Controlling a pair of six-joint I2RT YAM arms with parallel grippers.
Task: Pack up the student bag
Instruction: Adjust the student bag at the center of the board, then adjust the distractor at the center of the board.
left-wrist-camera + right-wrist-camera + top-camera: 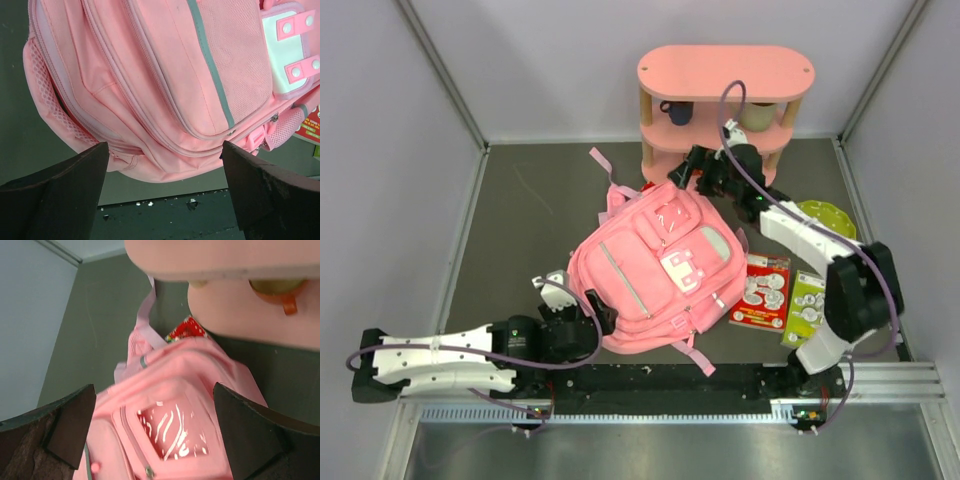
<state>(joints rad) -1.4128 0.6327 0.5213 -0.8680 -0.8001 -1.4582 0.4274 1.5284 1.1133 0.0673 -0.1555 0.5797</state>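
A dark grey table [520, 230] sits boxed in by pale walls. The student bag [655, 265], a soft pink backpack, lies front-up in the middle of the table. One end points toward a rigid pink shelf [725, 75] at the far edge.

The left gripper [575, 298] hovers at the bag's near edge with its fingers spread wide, holding nothing. The right gripper [692, 172] hangs over the bag's far end, just beside the shelf, fingers also splayed and empty.

A red packet [760, 290] and a green packet [807, 305] lie on the table to the right of the bag, with a green plate [828, 218] beyond them.

Packing looks unfinished, since these items are outside the bag and neither arm carries anything. The zips in view appear shut. The next move probably calls for one arm to steady the soft fabric while the other opens a compartment or fetches a packet.
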